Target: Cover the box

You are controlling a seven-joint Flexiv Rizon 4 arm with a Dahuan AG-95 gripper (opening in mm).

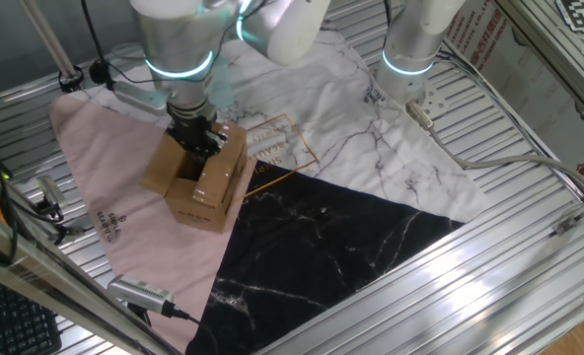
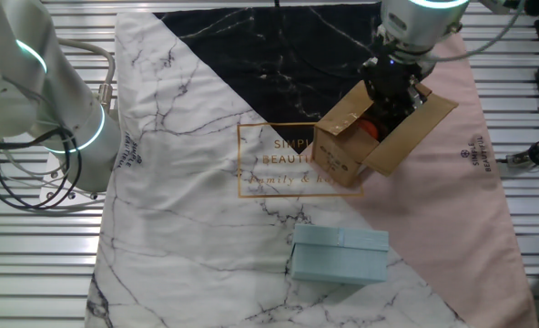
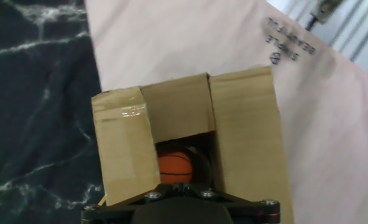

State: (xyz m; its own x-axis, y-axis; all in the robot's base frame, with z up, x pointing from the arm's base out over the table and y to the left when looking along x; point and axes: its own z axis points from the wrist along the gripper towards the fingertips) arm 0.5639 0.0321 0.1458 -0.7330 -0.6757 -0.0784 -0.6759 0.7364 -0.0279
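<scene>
The box [image 1: 208, 182] is a small brown carton standing on the pink part of the cloth, with dark print on one side [image 2: 335, 164]. Its flaps stand part open: one wide flap [image 2: 417, 126] leans outward and a taped one [image 3: 123, 149] tilts inward. An orange ball [image 3: 174, 168] lies inside, seen through the gap. My gripper [image 3: 183, 185] hangs right over the opening [image 1: 195, 138]. Its fingertips are together with nothing visible between them.
A light blue lidded box [image 2: 340, 255] lies on the white marble cloth nearer the camera. The base of my arm [image 2: 42, 82] stands at the cloth's edge. Cables and a black handle [image 1: 139, 293] lie on the slatted metal table [image 1: 529, 247].
</scene>
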